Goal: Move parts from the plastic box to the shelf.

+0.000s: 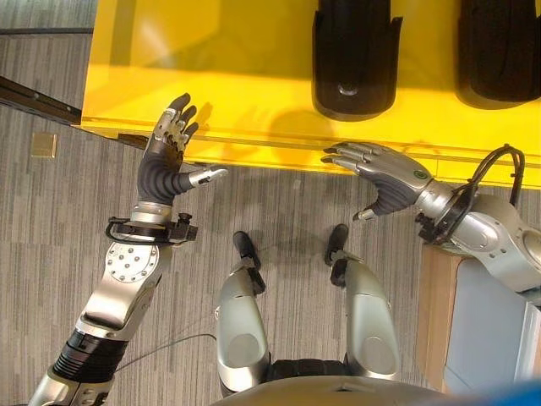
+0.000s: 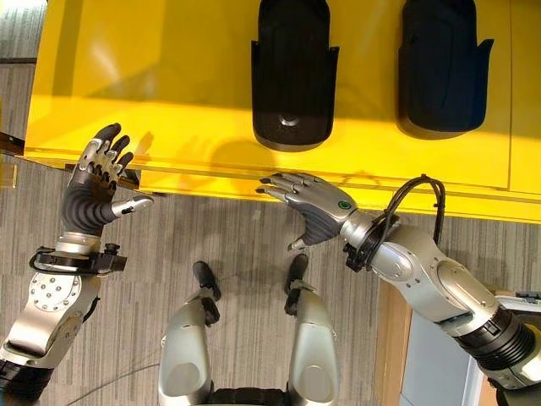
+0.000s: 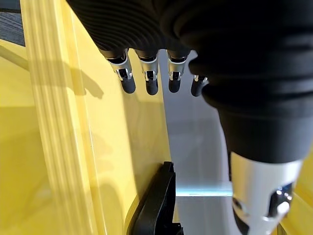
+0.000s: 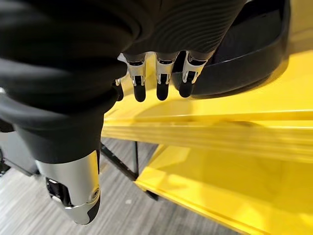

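Both hands empty, fingers straight: left hand and right hand at glossy yellow shelf edge; two black moulded plastic parts beyond R fingertips.

I stand in what looks like a workshop or factory test floor. Before me is a bright yellow shelf with a lower tier beneath it, carrying two black moulded parts side by side. Under my arms runs grey striped carpet flooring.
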